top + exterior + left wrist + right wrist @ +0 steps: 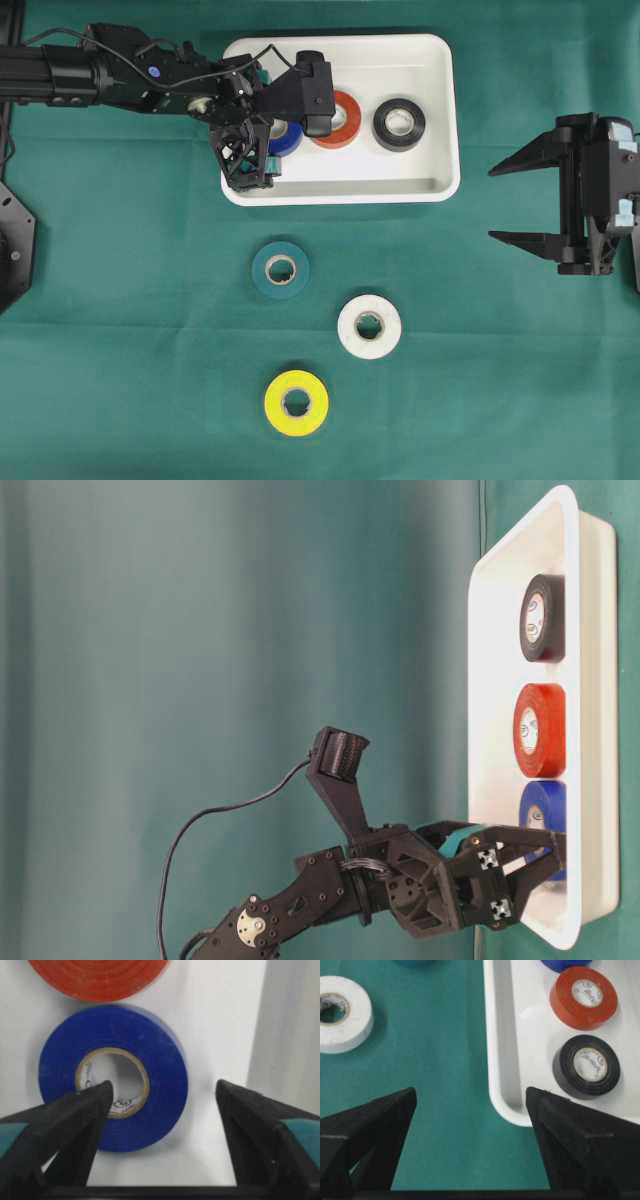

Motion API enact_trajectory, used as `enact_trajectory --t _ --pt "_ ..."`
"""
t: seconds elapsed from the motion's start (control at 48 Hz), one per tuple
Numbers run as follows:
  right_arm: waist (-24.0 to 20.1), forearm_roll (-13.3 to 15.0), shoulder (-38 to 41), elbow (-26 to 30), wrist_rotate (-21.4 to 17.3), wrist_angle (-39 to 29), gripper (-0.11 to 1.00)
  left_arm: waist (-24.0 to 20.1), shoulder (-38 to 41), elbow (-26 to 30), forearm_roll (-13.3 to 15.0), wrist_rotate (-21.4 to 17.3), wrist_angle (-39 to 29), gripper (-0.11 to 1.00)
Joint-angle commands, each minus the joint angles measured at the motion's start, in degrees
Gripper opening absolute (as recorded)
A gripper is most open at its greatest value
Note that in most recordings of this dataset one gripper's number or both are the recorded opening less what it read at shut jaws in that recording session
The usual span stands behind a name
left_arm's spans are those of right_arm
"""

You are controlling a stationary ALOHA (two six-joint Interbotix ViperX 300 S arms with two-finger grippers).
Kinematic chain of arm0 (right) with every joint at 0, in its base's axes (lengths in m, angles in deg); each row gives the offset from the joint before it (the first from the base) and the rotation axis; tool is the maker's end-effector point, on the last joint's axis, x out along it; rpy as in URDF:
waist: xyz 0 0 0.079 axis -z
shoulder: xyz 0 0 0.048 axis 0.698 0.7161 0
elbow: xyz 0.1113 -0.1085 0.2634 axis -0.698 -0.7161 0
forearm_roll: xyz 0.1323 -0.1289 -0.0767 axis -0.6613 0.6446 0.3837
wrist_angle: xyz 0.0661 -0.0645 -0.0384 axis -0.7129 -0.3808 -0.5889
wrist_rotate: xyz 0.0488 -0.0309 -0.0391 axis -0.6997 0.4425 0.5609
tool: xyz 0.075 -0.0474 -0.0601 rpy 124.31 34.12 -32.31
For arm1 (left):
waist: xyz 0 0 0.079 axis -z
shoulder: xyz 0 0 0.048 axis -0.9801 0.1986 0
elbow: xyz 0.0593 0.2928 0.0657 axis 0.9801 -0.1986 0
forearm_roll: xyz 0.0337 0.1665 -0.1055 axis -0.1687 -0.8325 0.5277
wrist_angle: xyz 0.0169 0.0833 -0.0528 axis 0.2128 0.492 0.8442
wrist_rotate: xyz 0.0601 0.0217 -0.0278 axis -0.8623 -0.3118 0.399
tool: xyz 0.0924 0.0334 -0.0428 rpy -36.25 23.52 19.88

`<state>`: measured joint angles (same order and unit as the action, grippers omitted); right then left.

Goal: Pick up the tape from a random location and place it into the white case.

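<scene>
Tape rolls fill the case [437, 120]: blue [115, 1077], orange [340, 118] and black [399, 124] lie flat in a row. Left end effector [162, 1105] hangs released, jaws parted around the blue roll's near side, one tip over its core. Case wall rises just beside it. Right end effector [525, 200] stands wide open, well apart. Teal [280, 268], white [369, 326] and yellow [296, 402] rolls lie spread on the counter [120, 350].

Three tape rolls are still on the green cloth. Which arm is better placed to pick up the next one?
Probably the right. Its gripper is open, empty and over the cloth, near the white tape. The left gripper is over the white case, its fingers around the blue tape.
</scene>
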<state>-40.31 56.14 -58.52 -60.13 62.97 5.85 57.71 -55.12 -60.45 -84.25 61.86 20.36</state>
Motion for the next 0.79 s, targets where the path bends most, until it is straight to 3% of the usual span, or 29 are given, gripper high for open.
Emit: enact_trajectory --t 0.0,0.772 --pt "0.00 -0.09 -0.09 1.67 -0.09 0.18 0.88 -0.18 -2.29 1.23 0.09 0.00 -0.35 0.80" --pt "0.00 -0.09 -0.09 2.55 -0.09 0.09 0.88 0.18 -20.83 5.98 -0.26 -0.09 -12.39 0.80"
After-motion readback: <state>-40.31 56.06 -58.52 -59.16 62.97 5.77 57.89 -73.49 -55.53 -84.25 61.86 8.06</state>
